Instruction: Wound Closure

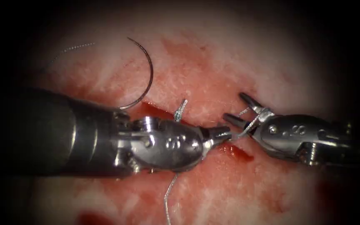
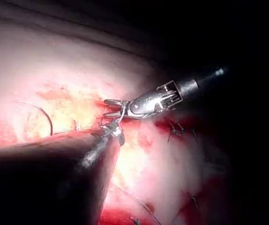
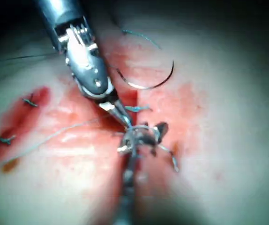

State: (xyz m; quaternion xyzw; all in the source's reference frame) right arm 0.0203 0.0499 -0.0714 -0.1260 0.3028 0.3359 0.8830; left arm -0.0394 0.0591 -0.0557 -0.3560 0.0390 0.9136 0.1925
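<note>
The curved needle [image 1: 146, 71] lies free on the tissue [image 1: 213, 62], left of the cut [image 1: 155, 109] and not in it, held by neither tool. It also appears as needle [image 2: 44, 115] and needle [image 3: 148, 83]. My left tool [image 1: 223, 133] lies across the cut with its jaws shut on the thread [image 1: 240, 132]. My right tool [image 1: 235, 107] stands just right of it, jaws open, with thread looped around them [image 1: 256, 118]. A short thread tail [image 1: 181, 109] sticks up at the cut. In the right wrist view the left tool [image 3: 124, 121] meets the right tool [image 3: 141, 137].
More thread [image 1: 169, 196] runs down from under the left tool toward the near edge. Red fluid [image 1: 240, 152] pools in the cut and stains the tissue. Finished stitches [image 2: 174, 129] sit in a separate cut off to the side, also seen as stitches [image 3: 29, 101].
</note>
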